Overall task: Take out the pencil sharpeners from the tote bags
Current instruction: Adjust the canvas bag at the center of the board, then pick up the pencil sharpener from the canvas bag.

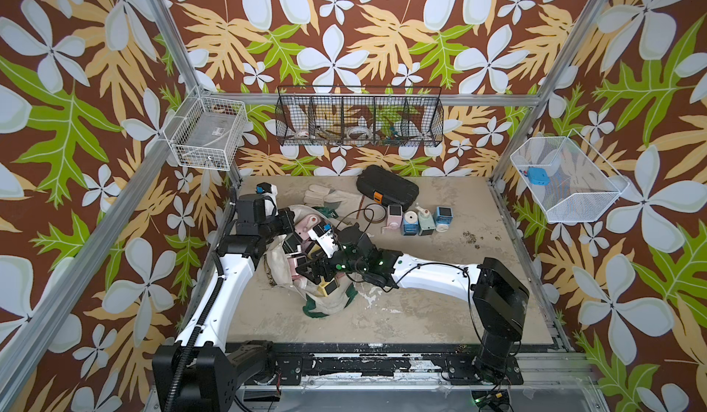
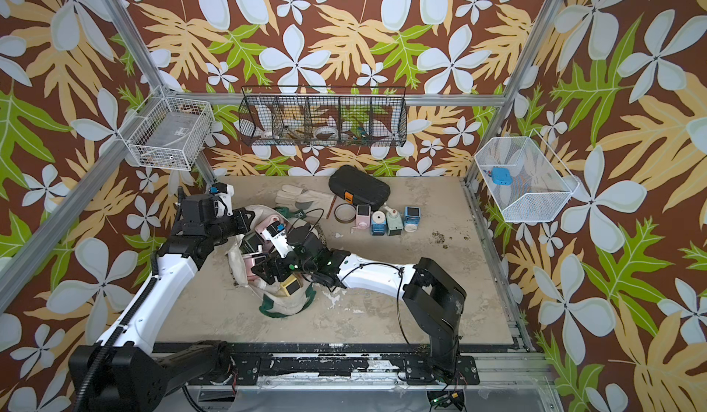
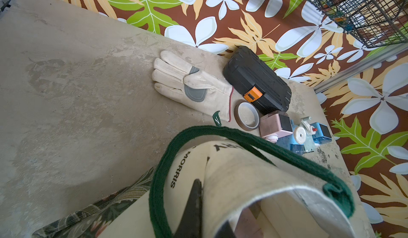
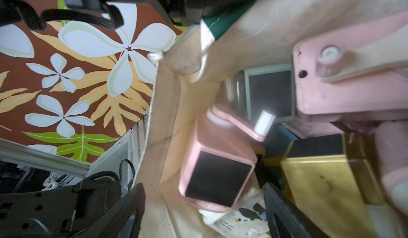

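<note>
Dark capitals on the cream canvas tote bag (image 3: 254, 177) read "MORRIS" in the left wrist view; the larger letters beside them are folded and unreadable.

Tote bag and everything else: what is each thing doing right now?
tote bag: lying down, mouth held open, sharpeners inside
left gripper: shut on the bag's rim
right gripper: open, inside the bag's mouth
four sharpeners: out, side by side on the table
black case: closed
tape roll: lying flat
</note>
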Tool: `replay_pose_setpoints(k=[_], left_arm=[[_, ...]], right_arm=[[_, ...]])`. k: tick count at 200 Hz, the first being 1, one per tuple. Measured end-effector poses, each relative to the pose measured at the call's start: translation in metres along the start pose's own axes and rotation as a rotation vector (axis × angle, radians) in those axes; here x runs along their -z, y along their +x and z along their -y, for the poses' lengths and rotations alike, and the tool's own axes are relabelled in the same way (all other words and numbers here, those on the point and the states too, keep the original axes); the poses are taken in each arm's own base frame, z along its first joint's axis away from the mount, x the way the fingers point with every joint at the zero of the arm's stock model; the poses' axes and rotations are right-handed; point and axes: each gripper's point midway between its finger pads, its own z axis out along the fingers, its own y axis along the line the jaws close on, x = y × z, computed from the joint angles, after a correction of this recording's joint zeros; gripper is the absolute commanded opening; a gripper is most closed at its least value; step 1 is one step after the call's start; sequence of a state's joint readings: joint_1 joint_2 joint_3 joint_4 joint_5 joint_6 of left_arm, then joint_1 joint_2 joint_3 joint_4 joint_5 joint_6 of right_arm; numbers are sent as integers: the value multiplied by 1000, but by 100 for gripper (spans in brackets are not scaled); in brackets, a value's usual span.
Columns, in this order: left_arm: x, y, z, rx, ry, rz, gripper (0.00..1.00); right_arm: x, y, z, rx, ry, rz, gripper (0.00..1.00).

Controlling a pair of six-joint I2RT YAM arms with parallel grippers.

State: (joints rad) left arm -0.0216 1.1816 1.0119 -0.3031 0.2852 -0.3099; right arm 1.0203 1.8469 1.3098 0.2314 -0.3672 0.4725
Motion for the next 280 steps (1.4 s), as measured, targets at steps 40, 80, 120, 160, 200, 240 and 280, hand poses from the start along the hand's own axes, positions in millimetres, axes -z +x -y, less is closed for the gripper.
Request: replay_pose_setpoints(k=[40,80,120,160,200,240,280], left_arm=[[0,0,0,0,0,0,0],[0,0,-1,0,-3,0,0],[0,1,-1,1,-5,-2,0],[-1,1,-2,2,-7,-3,0],[-1,1,-2,2,-9,-4,0],[-1,1,-2,2,-10,-3,0],[-2,1,-3,3,-11,-4,0]], right_arm=[[-13,14,6,-55,-13,-31,84],[-24,21,10,-63,-27,-49,84],[-35,18,8,-61,-51,-55,79],[-44,16,8,-60,-67,-67,69],[-45,15,6,-51,-72,-87,53],[-28,13,1,-11,-55,-93,44],[-2,2,-5,59,-18,-69,40]])
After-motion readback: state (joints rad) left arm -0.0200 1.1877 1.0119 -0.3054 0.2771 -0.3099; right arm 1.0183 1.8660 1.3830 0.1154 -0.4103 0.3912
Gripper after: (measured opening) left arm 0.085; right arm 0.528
